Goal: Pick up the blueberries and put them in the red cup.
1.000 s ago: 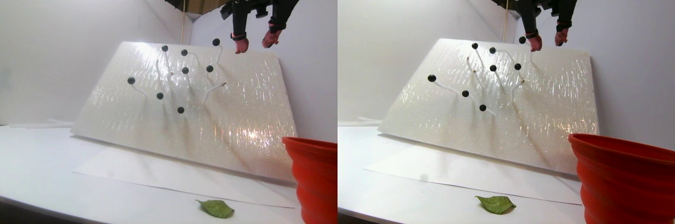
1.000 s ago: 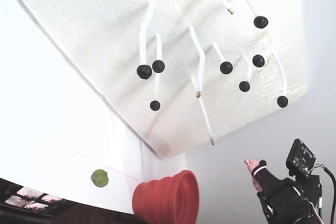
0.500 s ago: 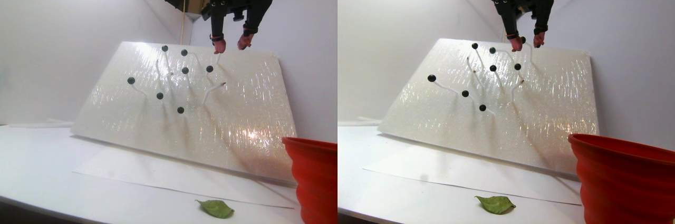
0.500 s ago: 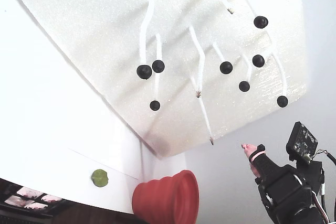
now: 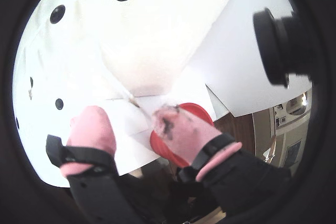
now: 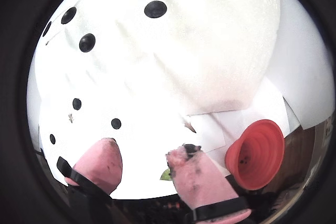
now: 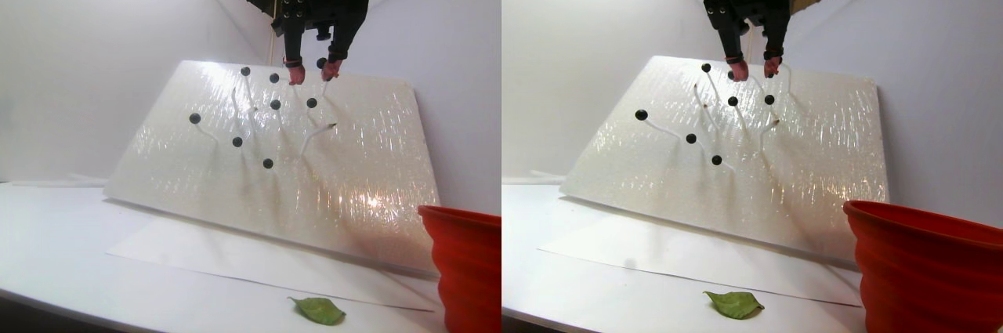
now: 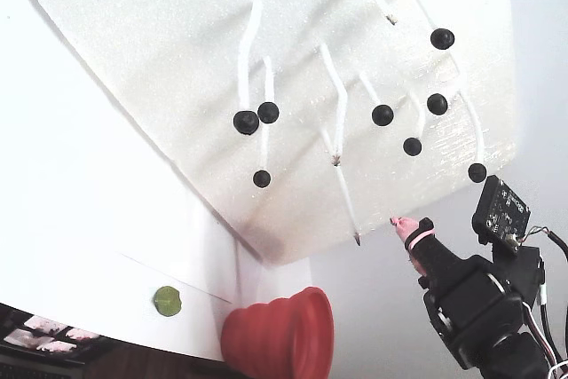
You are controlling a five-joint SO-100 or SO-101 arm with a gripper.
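Observation:
Several blueberries, such as one (image 7: pixel 275 104) and one (image 8: pixel 382 114), sit on thin white stems standing out of a tilted white foam board (image 7: pixel 360 161). My gripper (image 7: pixel 313 74) hangs open at the board's upper edge, its pink fingertips (image 7: pixel 296 75) near the topmost berry (image 7: pixel 320 62) without holding it. Nothing lies between the fingers in both wrist views, where the gripper (image 5: pixel 134 127) (image 6: pixel 144 156) looks down over the board. The red cup (image 7: pixel 462 262) (image 8: pixel 280 339) (image 6: pixel 257 153) stands at the board's lower right in the stereo pair view, far below the gripper.
A green leaf (image 7: pixel 317 310) (image 8: pixel 166 300) lies on the white table in front of the board, left of the cup. A white paper sheet (image 7: pixel 204 255) lies under the board's lower edge. White walls (image 7: pixel 78 74) close in the scene at back and sides.
The open gripper has moved left in the stereo pair view and closer to the board's top edge, now over the upper berries. Berries, cup and leaf have not moved.

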